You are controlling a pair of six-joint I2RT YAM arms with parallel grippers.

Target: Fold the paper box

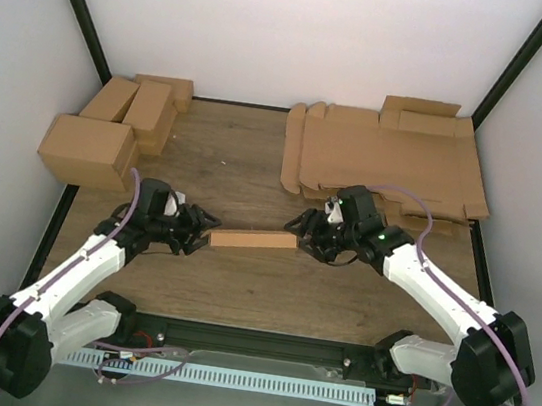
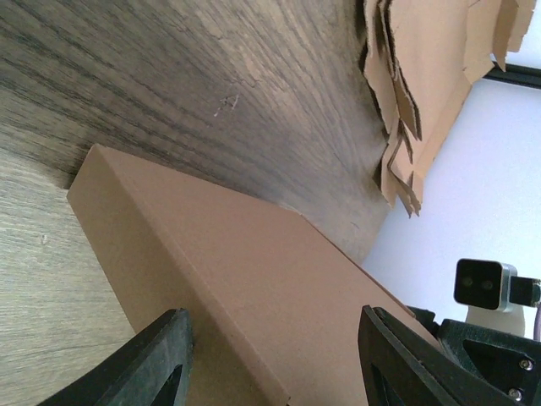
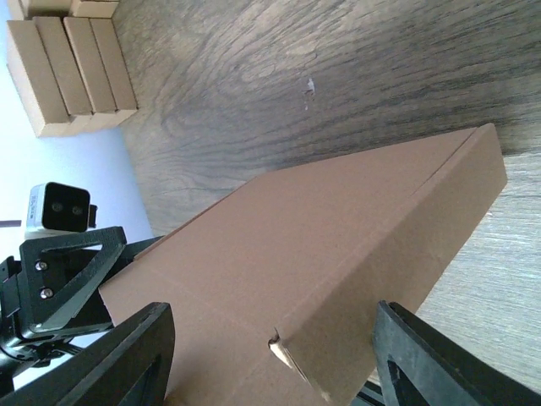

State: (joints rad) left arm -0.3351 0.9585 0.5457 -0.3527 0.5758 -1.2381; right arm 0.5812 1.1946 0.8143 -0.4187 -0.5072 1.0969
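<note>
The paper box (image 1: 254, 240) is a closed, plain brown oblong lying crosswise at the middle of the table. My left gripper (image 1: 204, 226) is at its left end and my right gripper (image 1: 304, 236) at its right end. In the left wrist view the box (image 2: 254, 279) runs between the two dark fingers (image 2: 161, 359), which stand apart. The right wrist view shows the box (image 3: 321, 245) the same way, its near corner between the spread fingers (image 3: 431, 364). Both sets of jaws are open astride the box; I see no firm pinch.
A pile of flat brown die-cut sheets (image 1: 388, 164) lies at the back right. Several finished brown boxes (image 1: 110, 130) are grouped at the back left against the wall. White walls enclose the wooden table (image 1: 255, 171) on three sides.
</note>
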